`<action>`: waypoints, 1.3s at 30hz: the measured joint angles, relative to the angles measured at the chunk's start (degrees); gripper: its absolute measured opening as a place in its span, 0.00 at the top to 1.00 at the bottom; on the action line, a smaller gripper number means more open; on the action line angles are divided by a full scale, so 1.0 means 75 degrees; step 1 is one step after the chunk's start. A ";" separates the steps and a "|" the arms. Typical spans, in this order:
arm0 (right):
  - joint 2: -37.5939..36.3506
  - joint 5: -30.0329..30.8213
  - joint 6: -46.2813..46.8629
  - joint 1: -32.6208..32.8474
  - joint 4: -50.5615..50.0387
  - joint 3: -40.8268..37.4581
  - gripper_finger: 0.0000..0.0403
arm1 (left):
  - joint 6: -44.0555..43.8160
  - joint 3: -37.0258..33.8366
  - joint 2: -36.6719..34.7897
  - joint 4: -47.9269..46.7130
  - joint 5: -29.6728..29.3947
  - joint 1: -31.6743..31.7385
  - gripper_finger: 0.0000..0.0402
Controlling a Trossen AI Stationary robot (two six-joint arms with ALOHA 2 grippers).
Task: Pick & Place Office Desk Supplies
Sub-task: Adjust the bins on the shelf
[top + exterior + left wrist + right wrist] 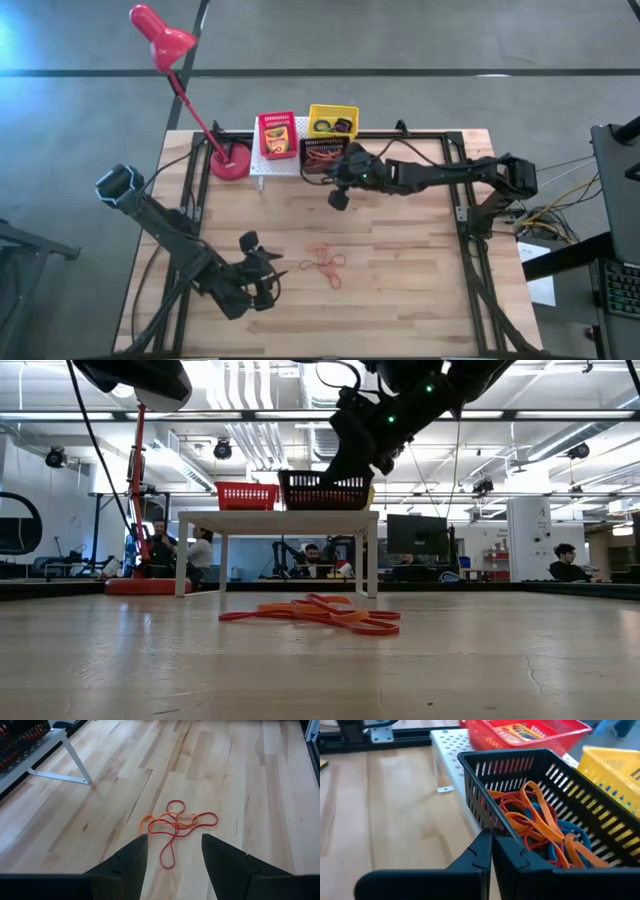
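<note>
Left gripper point(268, 272) stands open, raised over the table's near-left, aimed at the loose rubber bands point(325, 264) lying just beyond it. Right gripper point(491, 851) is shut and empty beside the black basket point(520, 775) on the rack point(262, 160). Risk: the tangled bands may snag, so a pinch lifts only some. The high and right wrist views show bands already in that basket; the low view hides its contents.

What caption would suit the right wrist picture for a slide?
Shut right pincer beside a black basket filled with orange, red and blue rubber bands.
</note>
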 joint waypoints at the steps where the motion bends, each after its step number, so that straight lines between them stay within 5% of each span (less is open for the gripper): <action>1: 0.0000 0.0001 0.0077 -0.0033 0.0003 0.0008 0.98 | 0.0000 0.0000 0.0000 0.0000 -0.0003 0.0003 0.53; 17: -0.0040 0.0207 0.0025 0.0577 -0.0040 0.0064 0.98 | 0.0000 0.0000 0.0000 -0.0001 0.0003 0.0003 0.53; 24: -0.1024 0.0768 0.0077 0.0885 -0.1721 0.0651 0.98 | -0.0119 0.0006 0.0000 -0.0020 0.0268 -0.0003 0.53; 30: -0.1674 0.2037 0.0841 -0.0833 -0.4575 0.1621 0.98 | -0.0142 0.0006 0.0000 -0.0032 0.0321 -0.0003 0.53; 39: -0.0893 -0.0118 0.1086 -0.3760 -0.4331 0.1637 0.98 | -0.0145 0.0006 0.0000 -0.0026 0.0321 0.0000 0.53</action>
